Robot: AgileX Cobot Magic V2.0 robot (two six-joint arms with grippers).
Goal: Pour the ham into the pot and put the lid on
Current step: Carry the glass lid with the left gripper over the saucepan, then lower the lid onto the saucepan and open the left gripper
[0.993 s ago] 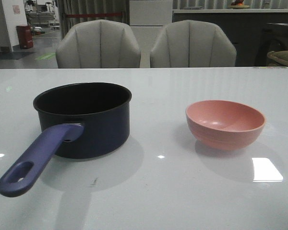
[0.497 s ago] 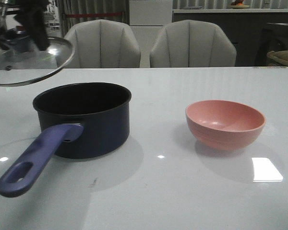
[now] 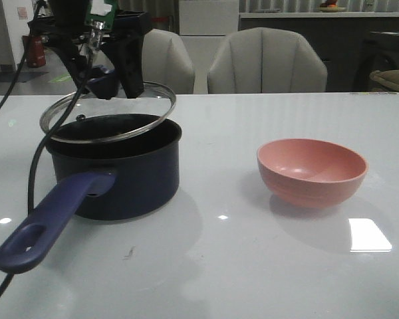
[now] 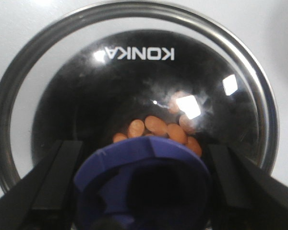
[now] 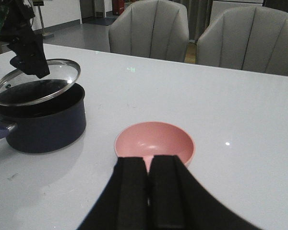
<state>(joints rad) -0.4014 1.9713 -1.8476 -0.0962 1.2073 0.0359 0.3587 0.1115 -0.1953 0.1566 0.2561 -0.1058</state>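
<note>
Fingers of the left hand [image 3: 101, 83] clamp the blue knob of the lid [image 3: 108, 114], which hangs tilted just above the pot [image 3: 116, 166], its near edge low by the rim. Through the glass below this hand, ham [image 4: 158, 128] pieces lie on the pot's floor. The pot handle [image 3: 50, 219] juts toward the worktop's [image 3: 253, 266] near edge. The right hand [image 5: 149, 191] is closed and empty, just short of the pink bowl [image 5: 154, 143], well apart from the pot, with bare worktop between.
</note>
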